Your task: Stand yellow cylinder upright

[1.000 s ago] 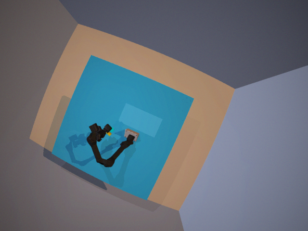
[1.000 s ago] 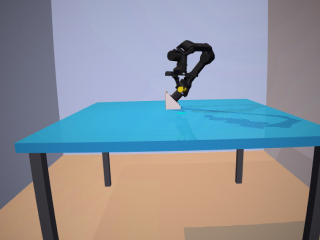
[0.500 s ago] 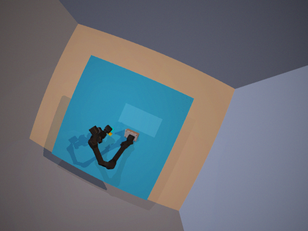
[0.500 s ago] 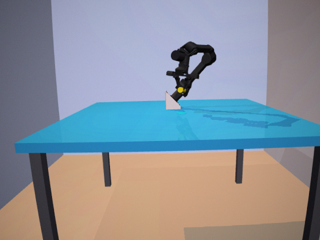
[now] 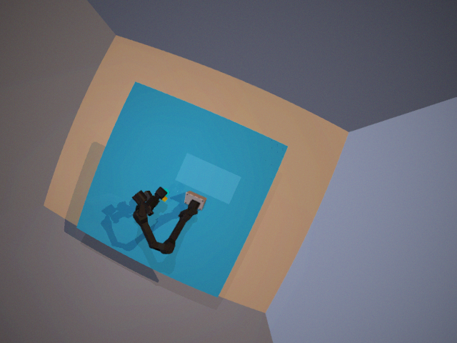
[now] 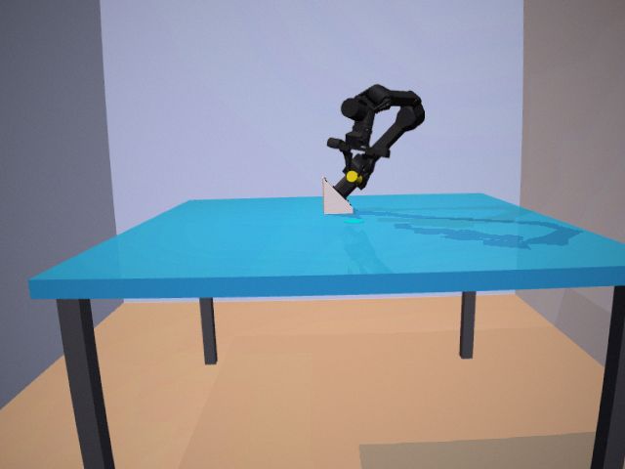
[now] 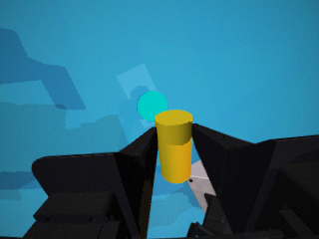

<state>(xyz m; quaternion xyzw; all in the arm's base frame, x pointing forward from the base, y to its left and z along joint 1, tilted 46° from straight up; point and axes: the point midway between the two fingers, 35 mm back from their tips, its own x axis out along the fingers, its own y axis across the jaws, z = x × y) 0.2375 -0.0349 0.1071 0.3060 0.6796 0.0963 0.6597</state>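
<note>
My gripper (image 7: 173, 129) (image 6: 354, 177) (image 5: 161, 196) is shut on the yellow cylinder (image 7: 173, 145) (image 6: 353, 177) (image 5: 164, 198) and holds it in the air above the blue table (image 6: 227, 247) (image 5: 155, 128). In the wrist view the cylinder stands between the two black fingers with its round end pointing away. The cyan circle (image 7: 151, 105) (image 6: 354, 221) (image 5: 167, 191) lies flat on the table just beyond the cylinder's far end in the wrist view. In the exterior view the circle is below the gripper, a little in front of the arm's base.
The arm's pale wedge-shaped base (image 6: 334, 198) (image 5: 195, 199) stands on the table next to the circle. A lighter rectangle (image 5: 208, 178) on the table top is only a reflection of light. The arm's shadow (image 6: 469, 230) lies across the right of the table.
</note>
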